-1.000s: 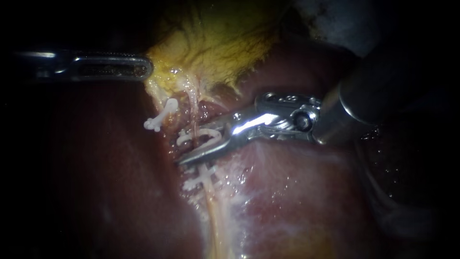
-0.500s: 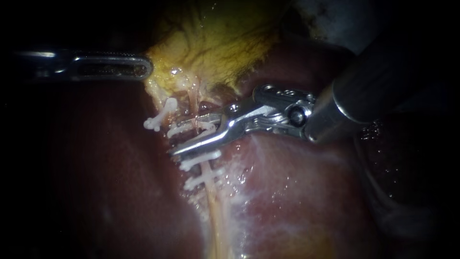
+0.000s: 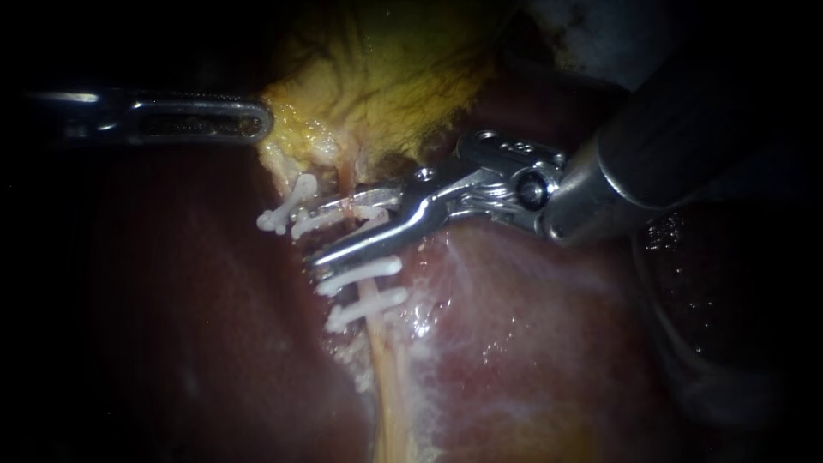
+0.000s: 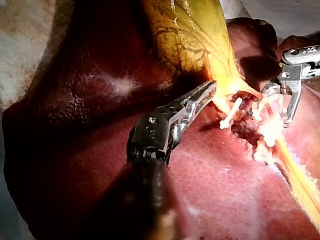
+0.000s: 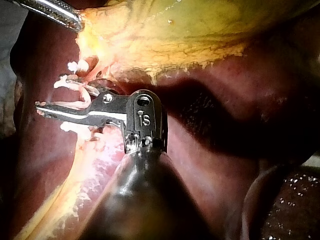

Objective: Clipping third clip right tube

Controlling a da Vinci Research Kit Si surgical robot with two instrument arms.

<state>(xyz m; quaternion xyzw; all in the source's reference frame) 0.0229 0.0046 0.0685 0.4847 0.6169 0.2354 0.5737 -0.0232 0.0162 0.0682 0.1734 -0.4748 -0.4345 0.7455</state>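
Observation:
The pale right tube (image 3: 377,330) runs down from the yellow gallbladder (image 3: 386,77) over the liver (image 3: 531,343). Two white clips (image 3: 358,273) (image 3: 367,309) sit across it. Just above them my right instrument (image 3: 314,238) straddles the tube, its jaws still apart, holding a third white clip (image 3: 330,219) that is still open around the tube. The right wrist view shows the same jaws (image 5: 50,106) and clip (image 5: 75,89). My left instrument (image 3: 257,120) comes in level from the left, jaws shut on the gallbladder's edge, also seen in the left wrist view (image 4: 209,90).
Another white clip (image 3: 287,206) sits on a short stump to the left of the tube, close to the right instrument's tips. Dark red liver surrounds the site. The right instrument's thick shaft (image 3: 669,137) fills the upper right.
The right instrument's jaws have turned a little but are still apart, and the clip is still an open curve around the tube. Its tips slid slightly left. The left instrument has stayed put.

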